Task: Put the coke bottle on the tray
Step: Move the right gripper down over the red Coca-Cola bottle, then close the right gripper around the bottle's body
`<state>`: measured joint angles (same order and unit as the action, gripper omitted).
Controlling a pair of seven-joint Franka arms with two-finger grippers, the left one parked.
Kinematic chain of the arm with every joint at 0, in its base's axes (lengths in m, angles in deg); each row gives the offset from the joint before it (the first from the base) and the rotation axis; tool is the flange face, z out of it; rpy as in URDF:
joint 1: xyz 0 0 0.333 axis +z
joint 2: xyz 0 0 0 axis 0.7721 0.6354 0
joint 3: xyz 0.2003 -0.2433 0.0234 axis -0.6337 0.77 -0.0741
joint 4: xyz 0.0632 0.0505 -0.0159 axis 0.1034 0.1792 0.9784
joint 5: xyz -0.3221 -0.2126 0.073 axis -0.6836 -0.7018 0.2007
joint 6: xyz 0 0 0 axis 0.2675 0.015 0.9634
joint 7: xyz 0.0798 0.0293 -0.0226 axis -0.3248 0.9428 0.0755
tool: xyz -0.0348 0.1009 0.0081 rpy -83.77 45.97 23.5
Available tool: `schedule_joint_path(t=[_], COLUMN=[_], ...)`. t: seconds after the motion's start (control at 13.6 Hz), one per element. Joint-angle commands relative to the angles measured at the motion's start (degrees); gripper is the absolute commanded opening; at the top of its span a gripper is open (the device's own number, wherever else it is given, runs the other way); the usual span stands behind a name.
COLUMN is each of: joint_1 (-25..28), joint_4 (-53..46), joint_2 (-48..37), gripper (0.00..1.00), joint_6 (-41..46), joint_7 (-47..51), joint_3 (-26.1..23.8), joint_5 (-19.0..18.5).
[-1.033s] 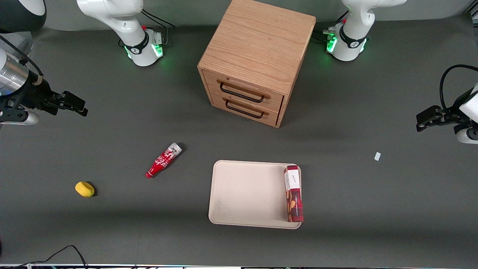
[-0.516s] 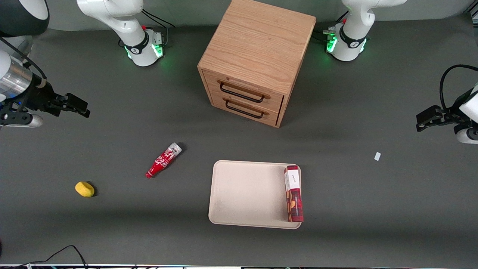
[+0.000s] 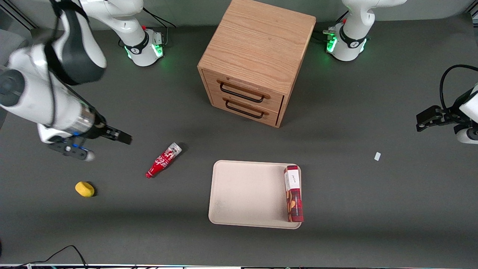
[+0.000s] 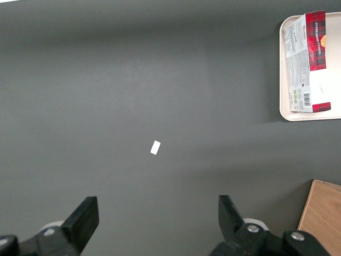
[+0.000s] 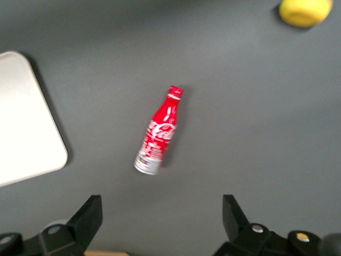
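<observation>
1. Swinging in from the working arm's end of the table, the gripper (image 3: 125,139) now hangs near the coke bottle (image 3: 163,160), which has not moved and lies on its side on the table, apart from the tray (image 3: 246,194).
2. Its fingers (image 5: 89,216) stand wide apart, the bottle ahead of them, untouched.
3. Risk, as I judge it: a round bottle lying down could roll if one finger touches it first.
4. The front and left wrist views show the red-and-white box (image 3: 293,193) on the tray; the front and right wrist views show a yellow object (image 5: 303,12).
</observation>
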<state>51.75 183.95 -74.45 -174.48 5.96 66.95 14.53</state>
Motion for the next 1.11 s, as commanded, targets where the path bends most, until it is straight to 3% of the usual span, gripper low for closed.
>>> schedule_joint_path(t=[0.0,0.22,0.66,1.03], joint_1=[0.3,1.4,0.8,0.8], joint_4=[4.5,7.5,9.7,10.0], joint_2=[3.7,9.2,17.2,20.2], gripper=[1.0,1.0,1.0,1.0], joint_6=[-8.6,-16.3,-25.5,-28.3], joint_7=[11.4,22.3,26.2,27.4], joint_3=[-2.0,-2.3,-2.3,-1.9], joint_5=[-1.6,-5.6,-5.8,-5.9])
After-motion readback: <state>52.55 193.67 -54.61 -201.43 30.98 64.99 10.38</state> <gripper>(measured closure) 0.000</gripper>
